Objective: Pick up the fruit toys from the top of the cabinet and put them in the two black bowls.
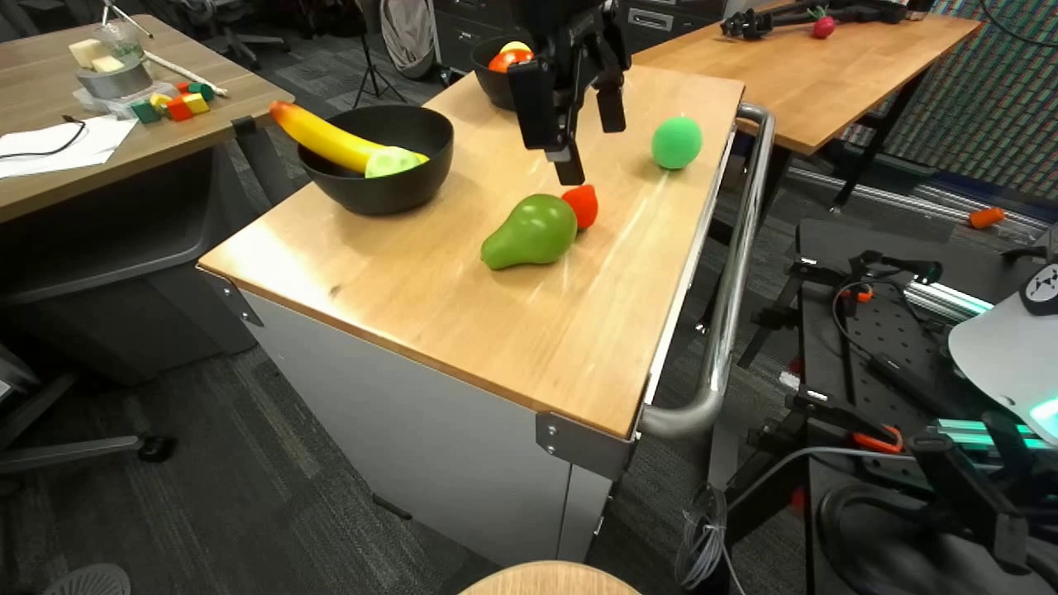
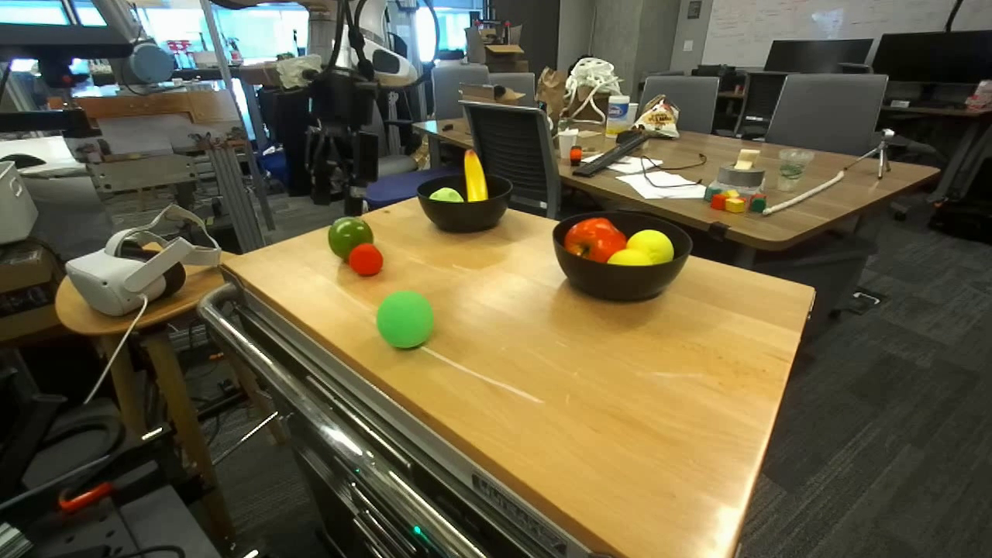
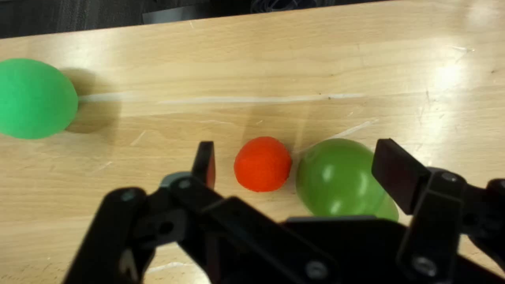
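1. The cabinet (image 2: 604, 418) has a light wooden top with pale scratches (image 2: 480, 376), bright glare and a small dark knot (image 1: 335, 291).
2. In an exterior view, a metal rail (image 1: 745, 248) runs along its side, at three o'clock.
3. In the wrist view, the red toy (image 3: 262, 163) lies on the top with the pear (image 3: 341, 177) just beside it at three o'clock; the green ball (image 3: 35, 98) sits well apart, between nine and ten.
4. The gripper (image 3: 302, 169) hangs over the red toy and pear, jaws spread wide, with nothing in their hold.
5. In an exterior view, at ten o'clock from the pear, a black bowl (image 1: 380, 194) holds the banana (image 1: 326, 136), tilted over the rim, and a pale green toy (image 1: 393, 161).
6. In an exterior view, at four o'clock from the banana's bowl, a second bowl (image 2: 624, 283) holds a red fruit (image 2: 595, 240) and two yellow toys (image 2: 652, 245).
7. Farther off at ten o'clock in an exterior view, a brown desk (image 1: 37, 78) bears papers (image 1: 91, 150), coloured blocks (image 1: 178, 107) and a tape roll (image 1: 116, 81); a lighter desk (image 1: 793, 83) stands at two.
8. In an exterior view, a stool (image 2: 170, 308) at nine o'clock from the cabinet bears a white headset (image 2: 132, 267); a chair (image 2: 515, 151) stands at twelve, a whiteboard (image 2: 845, 22) hangs beyond, between one and two; dark carpet (image 1: 198, 471) covers the floor.
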